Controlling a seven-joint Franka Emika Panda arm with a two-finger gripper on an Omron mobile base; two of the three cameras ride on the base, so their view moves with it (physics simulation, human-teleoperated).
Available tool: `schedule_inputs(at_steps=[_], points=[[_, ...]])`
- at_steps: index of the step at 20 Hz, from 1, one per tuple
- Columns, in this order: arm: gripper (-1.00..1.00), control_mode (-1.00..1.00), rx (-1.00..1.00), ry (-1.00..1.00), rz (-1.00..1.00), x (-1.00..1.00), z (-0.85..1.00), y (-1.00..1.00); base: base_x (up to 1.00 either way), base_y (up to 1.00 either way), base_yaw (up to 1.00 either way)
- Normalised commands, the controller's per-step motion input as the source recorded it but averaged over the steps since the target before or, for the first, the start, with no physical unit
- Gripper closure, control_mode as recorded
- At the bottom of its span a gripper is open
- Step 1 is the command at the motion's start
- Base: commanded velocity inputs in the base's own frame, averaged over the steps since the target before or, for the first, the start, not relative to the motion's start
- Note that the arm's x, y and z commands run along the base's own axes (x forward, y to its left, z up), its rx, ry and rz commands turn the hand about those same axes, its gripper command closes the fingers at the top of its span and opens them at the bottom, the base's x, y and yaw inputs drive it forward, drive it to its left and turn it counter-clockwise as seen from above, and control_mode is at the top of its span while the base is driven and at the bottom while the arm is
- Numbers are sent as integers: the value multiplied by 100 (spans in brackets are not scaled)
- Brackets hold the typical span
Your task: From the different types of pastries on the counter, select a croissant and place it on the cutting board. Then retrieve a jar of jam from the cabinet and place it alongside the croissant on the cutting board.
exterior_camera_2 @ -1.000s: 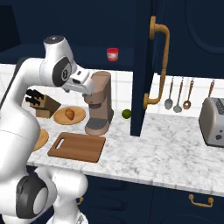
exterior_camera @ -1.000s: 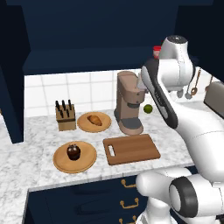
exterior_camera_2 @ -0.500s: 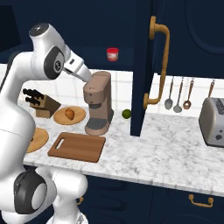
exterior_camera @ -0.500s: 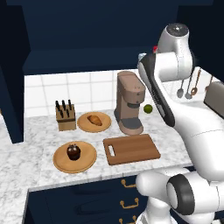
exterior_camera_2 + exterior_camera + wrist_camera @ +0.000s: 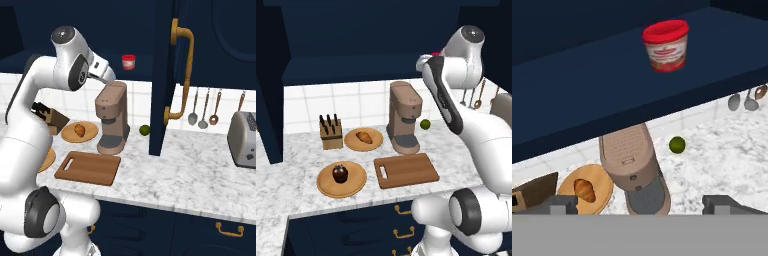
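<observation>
red-lidded jar of jam (image 5: 666, 45) sits on the cabinet (image 5: 587, 85) shelf, claw (image 5: 640, 202) fingers apart, empty

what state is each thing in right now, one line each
croissant: lying on a round wooden plate, not on the board
cupcake: upright on its own plate
cutting board: flat, bare
jar of jam: upright, lidded, on the cabinet shelf
cabinet door: open
gripper: open, holding nothing

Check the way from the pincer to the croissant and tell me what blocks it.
The coffee machine stands almost directly under the pincer. The croissant lies on its round plate just beside the machine, so a straight descent would hit the machine; approach from the plate's open side.
</observation>
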Motion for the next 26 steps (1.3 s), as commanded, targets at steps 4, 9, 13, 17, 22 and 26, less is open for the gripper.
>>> schedule_inputs(at_steps=[4, 9, 13, 17, 22, 26], points=[[-100, -100, -2, -1, 33, 0, 25, -35, 0, 0, 0], [-100, -100, -16, -9, 17, 2, 2, 1, 0, 0, 0], [-100, -100, -23, -1, 3, 8, 15, 14, 0, 0, 0], [-100, -100, -26, 4, -5, 19, 16, -8, 0, 0, 0], [-100, -100, -16, 2, -8, 49, 5, -18, 0, 0, 0], [-100, -100, -7, 0, -9, 52, 5, -17, 0, 0, 0]])
